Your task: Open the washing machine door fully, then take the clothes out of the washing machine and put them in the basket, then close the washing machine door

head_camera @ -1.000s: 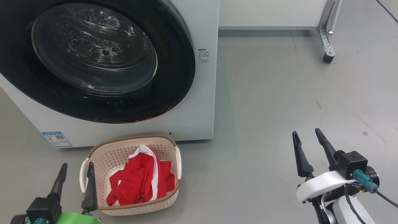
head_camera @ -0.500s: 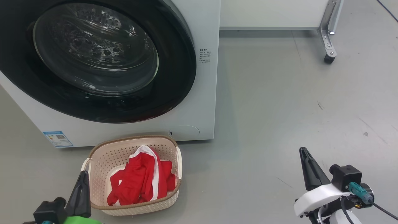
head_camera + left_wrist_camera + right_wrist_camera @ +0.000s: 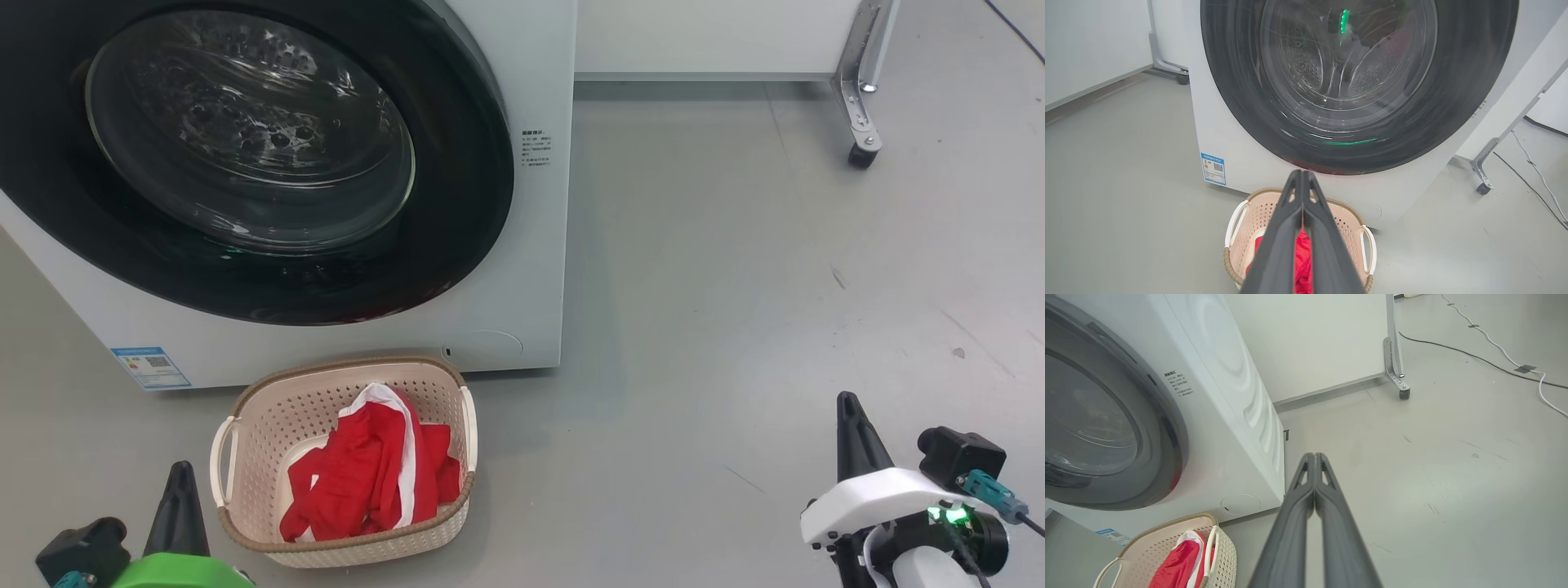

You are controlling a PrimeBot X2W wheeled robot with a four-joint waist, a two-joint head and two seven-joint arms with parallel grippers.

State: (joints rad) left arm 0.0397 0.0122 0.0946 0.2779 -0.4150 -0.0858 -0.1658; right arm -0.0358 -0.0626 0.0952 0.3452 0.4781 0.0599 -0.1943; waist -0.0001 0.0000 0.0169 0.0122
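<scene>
I see the washing machine door shut on the white washing machine. The red clothes lie in the cream basket on the floor just in front of the machine. On its front, a blue label sticker at the lower left and small dark print at the right are too small to read. The left gripper and right gripper have their fingers pressed together, holding nothing.

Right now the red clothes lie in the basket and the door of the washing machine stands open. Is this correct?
Not quite. The door is shut, flat against the washing machine; the head view shows it. The red clothes do lie in the basket.
</scene>
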